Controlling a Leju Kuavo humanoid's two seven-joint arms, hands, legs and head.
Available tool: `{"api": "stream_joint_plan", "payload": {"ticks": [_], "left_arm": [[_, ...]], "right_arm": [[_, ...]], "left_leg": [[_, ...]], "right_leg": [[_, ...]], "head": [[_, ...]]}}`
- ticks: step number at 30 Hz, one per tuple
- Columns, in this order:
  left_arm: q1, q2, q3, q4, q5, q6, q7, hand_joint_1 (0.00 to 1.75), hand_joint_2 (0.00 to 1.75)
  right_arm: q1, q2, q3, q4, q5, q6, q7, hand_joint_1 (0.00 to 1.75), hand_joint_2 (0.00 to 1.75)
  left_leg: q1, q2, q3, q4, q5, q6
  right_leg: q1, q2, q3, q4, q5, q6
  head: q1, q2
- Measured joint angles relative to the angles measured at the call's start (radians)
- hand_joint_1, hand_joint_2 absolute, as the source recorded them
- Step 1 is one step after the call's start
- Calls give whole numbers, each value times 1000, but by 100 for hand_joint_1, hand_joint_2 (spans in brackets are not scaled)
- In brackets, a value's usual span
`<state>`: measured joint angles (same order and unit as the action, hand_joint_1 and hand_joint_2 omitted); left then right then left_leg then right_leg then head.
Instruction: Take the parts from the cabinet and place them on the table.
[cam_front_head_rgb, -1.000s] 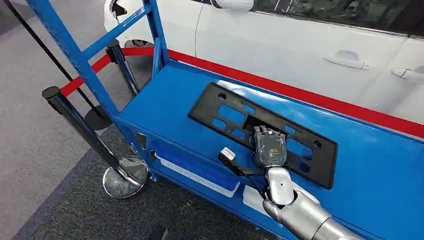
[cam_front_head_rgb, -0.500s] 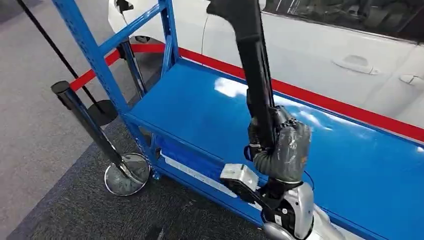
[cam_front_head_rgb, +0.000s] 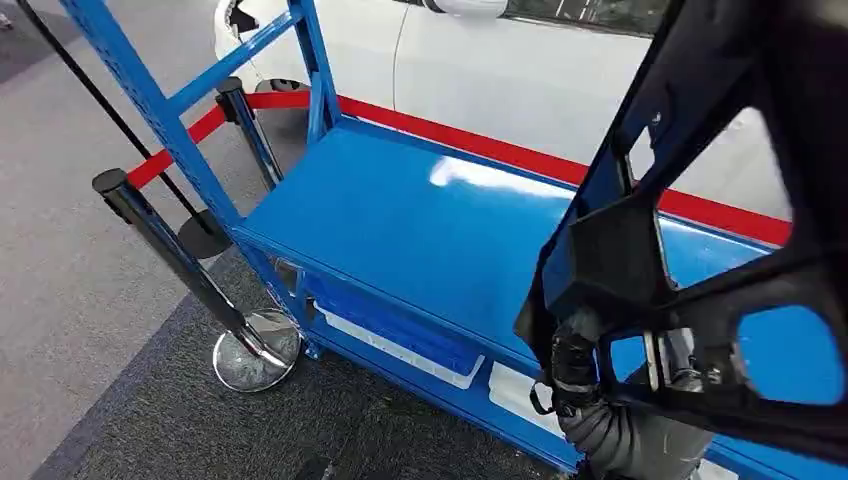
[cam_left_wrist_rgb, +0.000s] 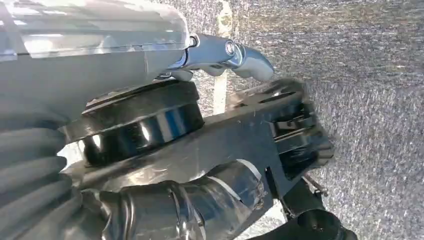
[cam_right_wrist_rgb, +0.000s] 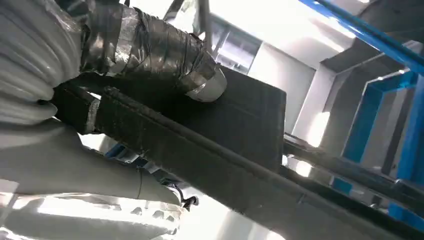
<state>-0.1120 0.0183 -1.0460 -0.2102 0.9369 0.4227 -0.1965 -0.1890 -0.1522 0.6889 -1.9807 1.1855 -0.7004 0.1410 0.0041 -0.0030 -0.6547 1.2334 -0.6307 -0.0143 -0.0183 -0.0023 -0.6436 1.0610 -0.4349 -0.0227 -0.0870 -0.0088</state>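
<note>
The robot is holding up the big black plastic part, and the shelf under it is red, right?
Not quite. The robot's right hand does hold up the black plastic part, but the shelf under it is blue, as the head view shows. Only a stripe behind it is red.

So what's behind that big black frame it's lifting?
Through the black frame's openings: blue shelf, a red strip and a white car. The right hand grips it. The solid bars hide the rest.

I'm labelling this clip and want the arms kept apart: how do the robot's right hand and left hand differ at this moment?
The right hand grips the black plastic part, lifted off the blue shelf; the left hand grips nothing that I can make out. The right hand is raised near the cabinet; the left hand hangs over grey carpet. Both have grey ribbed wrist covers.
</note>
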Motion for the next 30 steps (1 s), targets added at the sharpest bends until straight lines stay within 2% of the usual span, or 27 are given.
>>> {"api": "stream_joint_plan", "payload": {"ticks": [1, 2, 3, 4, 5, 6, 7, 11, 12, 13, 14, 15, 16, 17, 18, 19, 20, 21, 22, 23, 24, 25, 26, 27, 28, 29, 30], "left_arm": [[0, 0, 0, 0, -5, -1, -2, 0, 175], [-1, 0, -1, 0, -7, -1, -3, 0, 175], [-1, 0, -2, 0, -8, -2, -3, 0, 175], [-1, 0, -2, 0, -10, -2, -2, 0, 175], [-1, 0, -3, 0, -10, -2, -2, 0, 175], [-3, 0, -5, 0, -10, -5, -1, 0, 175], [-8, 0, -6, 0, -10, -5, 0, 0, 175], [-13, 0, -11, 0, -10, -7, 10, 0, 175], [-11, -2, -15, 0, -10, -7, 15, 0, 175], [-11, -4, -17, 0, -8, -7, 24, 0, 175], [-12, -2, -17, 0, -8, -7, 28, 0, 175], [-13, 0, -17, 0, -8, -6, 31, 0, 175], [-13, 0, -17, 0, -8, -8, 33, 0, 175], [-14, 0, -17, 0, -8, -9, 35, 0, 175], [-14, 0, -18, 0, -9, -10, 36, 0, 175], [-14, 0, -18, 0, -10, -10, 36, 0, 175], [-15, 0, -19, 0, -11, -11, 36, 0, 175], [-16, 0, -19, 0, -13, -11, 36, 0, 175], [-21, 7, -19, 0, -13, -11, 36, 0, 175], [-22, 5, -20, 0, -13, -12, 35, 0, 175], [-21, 7, -21, 1, -13, -13, 36, 0, 175], [-20, 7, -21, 1, -12, -13, 36, 0, 175], [-17, 7, -21, 1, -11, -14, 37, 0, 175], [-15, 6, -22, 1, -10, -15, 39, 0, 175], [-16, 6, -22, 1, -8, -16, 41, 0, 175], [-16, 6, -23, 1, -5, -18, 42, 0, 175], [-17, 6, -23, 1, -3, -21, 44, 0, 175]], "right_arm": [[13, 7, -8, -8, -37, 0, -31, 175, 175], [26, 14, -13, -13, -69, 0, -56, 175, 175], [39, 22, -16, -17, -99, 0, -78, 175, 175], [49, 30, -17, -20, -119, 0, -91, 175, 175], [57, 36, -19, -26, -132, 0, -101, 175, 175], [61, 42, -21, -36, -140, 0, -106, 175, 175], [66, 48, -21, -46, -142, 0, -110, 175, 175], [78, 57, -24, -58, -155, 0, -115, 175, 175], [79, 56, -24, -58, -157, 0, -111, 175, 175], [81, 56, -24, -60, -161, 0, -106, 175, 175], [82, 56, -24, -62, -167, 0, -99, 175, 175], [82, 56, -24, -63, -175, 0, -99, 175, 175], [83, 56, -24, -63, -185, 0, -99, 175, 175], [84, 56, -24, -63, -194, 0, -98, 175, 175], [85, 56, -24, -62, -205, 0, -99, 175, 175], [86, 56, -24, -62, -216, 0, -100, 175, 175], [86, 56, -24, -62, -231, 0, -101, 175, 175], [86, 56, -24, -61, -248, 0, -104, 175, 175], [85, 56, -24, -61, -270, 0, -112, 175, 175], [88, 57, -24, -61, -299, 0, -126, 175, 175], [93, 58, -24, -61, -332, 0, -139, 175, 175], [94, 60, -24, -59, -362, 0, -154, 175, 175], [98, 62, -24, -59, -396, 1, -173, 175, 175], [101, 63, -24, -58, -422, 1, -186, 175, 175], [104, 64, -24, -57, -454, 1, -197, 175, 175], [105, 66, -24, -56, -485, 1, -205, 175, 175], [105, 69, -24, -54, -512, 2, -214, 175, 175]], "left_leg": [[-1, 0, -15, 63, -33, 0], [-2, 0, -12, 88, -41, 1], [-3, 0, 14, 66, -29, 6], [-6, 0, 63, 0, -1, 12], [-11, 0, 124, -91, 32, 19], [-19, 1, 198, -199, 60, 30], [-25, 2, 215, -246, 44, 36], [-36, 1, 195, -256, 92, 62], [-23, 3, 193, -279, 121, 64], [-24, 11, 181, -285, 139, 66], [-23, 13, 165, -284, 151, 73], [-23, 15, 148, -283, 164, 73], [-23, 16, 138, -282, 176, 73], [-23, 17, 117, -278, 188, 70], [-20, 18, 92, -272, 201, 65], [-16, 18, 69, -263, 211, 59], [-10, 18, 44, -248, 219, 51], [-5, 17, 22, -230, 223, 44], [-7, 15, 2, -209, 224, 37], [-7, 13, -14, -186, 224, 31], [-10, 9, -15, -180, 230, 26], [-8, 7, -18, -178, 239, 27], [-3, 7, -23, -182, 247, 22], [2, 8, -31, -177, 242, 18], [2, 8, -46, -152, 193, 15], [2, 7, -59, -103, 129, 14], [2, 7, -74, -28, 60, 15]], "right_leg": [[3, -1, -10, 0, 8, -2], [7, -1, -21, 0, 16, -3], [9, -1, -32, 0, 25, -5], [10, 0, -41, 0, 33, -5], [10, 1, -49, 0, 42, -5], [9, 2, -55, 0, 52, -3], [8, -1, -56, -4, 61, 2], [3, -5, -49, -37, 105, 25], [5, -1, -53, -33, 99, 26], [3, 1, -66, -8, 36, 27], [5, 1, -81, 49, -35, 30], [3, 1, -96, 125, -101, 35], [-1, 1, -105, 196, -142, 41], [-3, 1, -108, 252, -150, 47], [-8, 1, -95, 277, -123, 54], [-14, 1, -66, 262, -82, 60], [-22, 1, -12, 206, -47, 68], [-30, 0, 52, 129, -43, 79], [-37, 2, 105, 47, -99, 93], [-20, 10, 129, 7, -120, 70], [-27, 5, 117, 11, -119, 55], [-18, 5, 113, 19, -114, 46], [-17, 3, 105, 22, -107, 35], [-18, -2, 84, 21, -97, 20], [-15, -1, 80, 21, -85, 10], [-14, -1, 67, 19, -75, 2], [-9, -1, 50, 18, -61, 0]], "head": [[-1, 0], [0, 0], [0, 0], [0, 0], [0, 0], [-1, 0], [0, 0], [-2, 0], [3, 0], [3, 0], [4, 0], [8, 0], [7, 0], [7, 0], [8, 0], [7, 0], [7, 0], [7, 0], [9, 0], [12, 0], [5, 0], [5, 0], [7, 0], [7, 0], [3, 0], [1, 0], [-3, 0]]}}
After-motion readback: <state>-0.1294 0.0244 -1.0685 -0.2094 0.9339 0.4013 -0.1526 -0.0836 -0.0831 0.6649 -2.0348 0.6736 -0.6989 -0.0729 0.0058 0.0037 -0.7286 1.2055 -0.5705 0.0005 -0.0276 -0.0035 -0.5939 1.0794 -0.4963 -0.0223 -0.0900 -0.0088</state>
